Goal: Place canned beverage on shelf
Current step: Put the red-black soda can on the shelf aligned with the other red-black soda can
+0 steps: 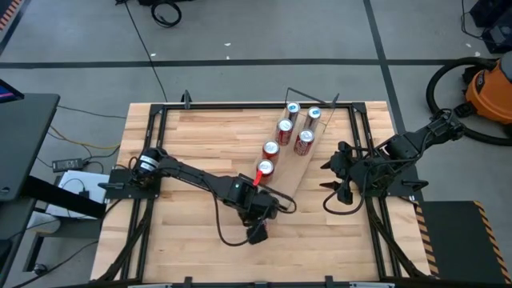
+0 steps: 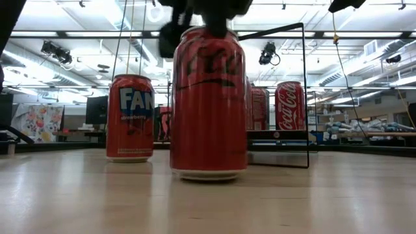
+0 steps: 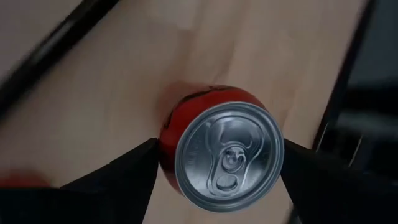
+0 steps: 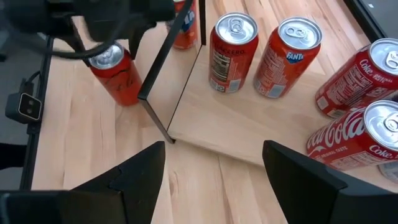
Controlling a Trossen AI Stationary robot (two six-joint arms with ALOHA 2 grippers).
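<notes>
shelf (image 1: 298,152): six cans stocked; seventh coke can (image 4: 116,73) pinched by left gripper (image 3: 217,163) at shelf's 7 o'clock, unplaced; right gripper (image 4: 211,168) spread, idle.

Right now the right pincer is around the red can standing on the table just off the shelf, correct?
Not quite: the left pincer is around the red can, as the high view shows. The can does stand on the table just off the shelf; the right pincer waits at the table's right side.

Grey floor (image 1: 240,32) is surrounding the wooden table (image 1: 192,136); an orange vacuum (image 1: 490,88) is standing right of the table.
</notes>
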